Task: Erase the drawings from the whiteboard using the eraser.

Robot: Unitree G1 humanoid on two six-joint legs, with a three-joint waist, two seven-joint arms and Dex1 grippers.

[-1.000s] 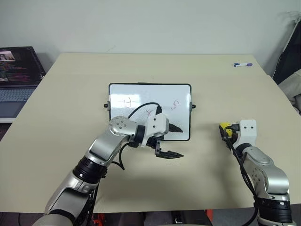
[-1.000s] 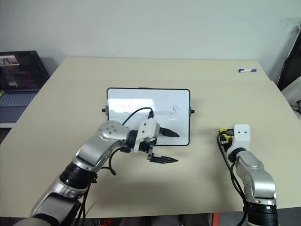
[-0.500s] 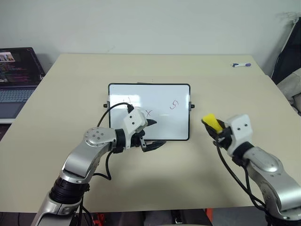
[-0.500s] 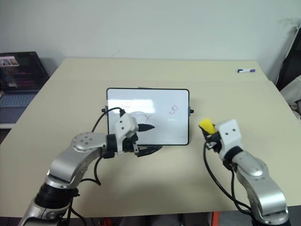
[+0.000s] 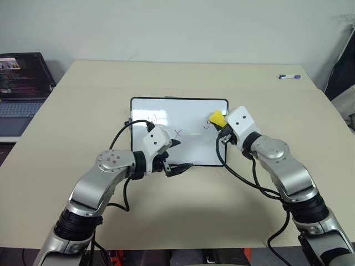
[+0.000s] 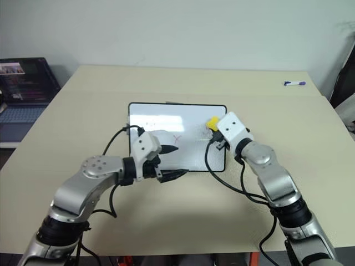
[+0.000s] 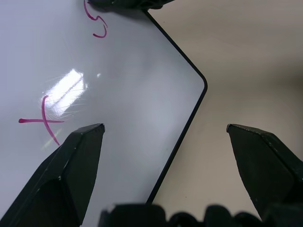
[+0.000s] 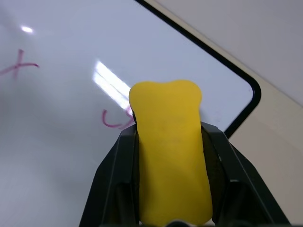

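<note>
Clamping the eraser point(image 8: 170, 161) between its 2 black fingers point(image 8: 116, 177), the right gripper point(image 5: 220, 126) hung over the right end of the whiteboard point(image 5: 188, 108), with the yellow block sticking out ahead of the fingertips. In the right wrist view the S-like squiggle point(image 8: 113, 120) lay on the white surface just beside the eraser's front end, partly hidden behind it, and the board's rounded corner sat a little further off to the other side of the pincer. Whether the eraser touched the board could not be told.

The left gripper point(image 5: 178, 156) stood with its jaws spread wide and nothing between them, at the board's near edge. From the left wrist view, 1 finger point(image 7: 66, 175) was over the white surface and the other over the tan table point(image 5: 166, 210), so that the thin black frame and a rounded corner ran through the gap. The red X point(image 5: 178, 133) lay on the board close ahead of that finger, between the 2 grippers, and the dark circle-like doodle point(image 5: 152, 119) sat beyond the left gripper's wrist, toward the board's left end.

The board stood propped up near the middle of the table. A purple-capped marker point(image 5: 289, 76) rested well beyond the right gripper, near the far right corner of the table. A laptop point(image 5: 22, 83) stood open off the table's left side, well apart from the left arm.
</note>
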